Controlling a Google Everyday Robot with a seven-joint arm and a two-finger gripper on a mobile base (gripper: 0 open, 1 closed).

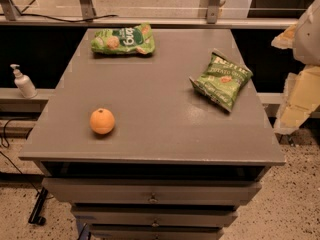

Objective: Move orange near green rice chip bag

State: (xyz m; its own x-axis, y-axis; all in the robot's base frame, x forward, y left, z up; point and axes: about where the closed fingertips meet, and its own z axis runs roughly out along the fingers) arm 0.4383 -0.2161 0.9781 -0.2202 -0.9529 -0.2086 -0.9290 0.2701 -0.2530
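Drawers (152, 199) stack up closest to me, under the grey cabinet top (165, 114) where everything sits. The orange (102, 121) rests loose near the front left of that top, not far from the front edge and well apart from both bags. The green rice chip bag (123, 40) lies flat at the back left, close to the rear edge. A darker potato chip bag (221, 79) lies tilted on the right side. A pump bottle (22, 82) stands off the cabinet on a ledge to the left.

The gripper (300, 91), as far as I can make it out, is part of the pale bulk at the far right edge, beyond the cabinet and nowhere near the fruit. Whether it is spread or closed I cannot tell; it holds none of these things.

The main worry, to my eye, is rolling. A round fruit nudged off-centre during the approach could run to the front edge and drop. Coming in from the right, the arm may brush the darker bag, or settle on it as the wrong target. At the far end, letting go with any sideways motion could send the fruit rolling away, or shove the light bag off the back.
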